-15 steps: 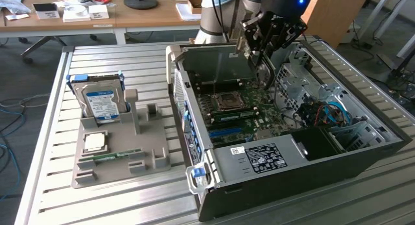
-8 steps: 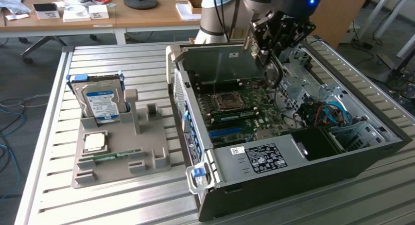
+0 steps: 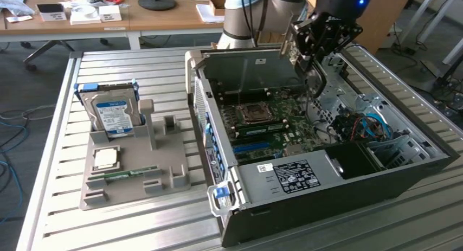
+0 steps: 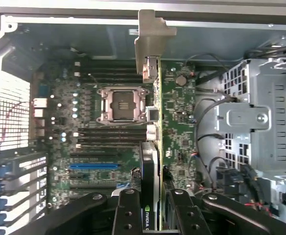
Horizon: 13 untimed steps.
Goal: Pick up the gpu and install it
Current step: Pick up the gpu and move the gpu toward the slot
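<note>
My gripper (image 3: 320, 38) is shut on the gpu (image 3: 294, 44), a dark card with a silver bracket, and holds it upright above the back part of the open computer case (image 3: 326, 207). In the wrist view the gpu (image 4: 153, 122) shows edge-on between my black fingers (image 4: 128, 213), its silver bracket (image 4: 150, 39) pointing to the case's rear wall. The card hangs over the green motherboard (image 4: 108, 147), beside the CPU socket (image 4: 123, 105) and clear of the blue slot (image 4: 94, 166). I cannot tell whether its edge touches the board.
At the exterior view's left, a grey holder tray (image 3: 137, 169) carries a silver hard drive (image 3: 112, 113), a RAM stick (image 3: 130, 174) and a CPU chip (image 3: 106, 158). A metal drive cage (image 4: 250, 112) and loose cables (image 3: 369, 126) crowd the case beside the motherboard.
</note>
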Available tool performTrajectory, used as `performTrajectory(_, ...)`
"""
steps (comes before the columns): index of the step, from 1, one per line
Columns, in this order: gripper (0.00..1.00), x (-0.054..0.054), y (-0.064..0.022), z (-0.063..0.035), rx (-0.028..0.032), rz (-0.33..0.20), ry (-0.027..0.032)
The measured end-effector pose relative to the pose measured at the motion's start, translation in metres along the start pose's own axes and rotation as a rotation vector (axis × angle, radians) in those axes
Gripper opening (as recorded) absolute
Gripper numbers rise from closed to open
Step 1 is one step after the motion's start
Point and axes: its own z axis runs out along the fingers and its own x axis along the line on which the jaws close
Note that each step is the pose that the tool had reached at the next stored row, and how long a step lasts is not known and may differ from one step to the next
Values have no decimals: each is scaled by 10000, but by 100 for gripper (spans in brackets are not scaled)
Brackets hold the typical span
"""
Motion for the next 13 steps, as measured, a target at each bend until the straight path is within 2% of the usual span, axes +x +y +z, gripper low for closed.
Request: performTrajectory(13,27,-335,9,10,0,1,1)
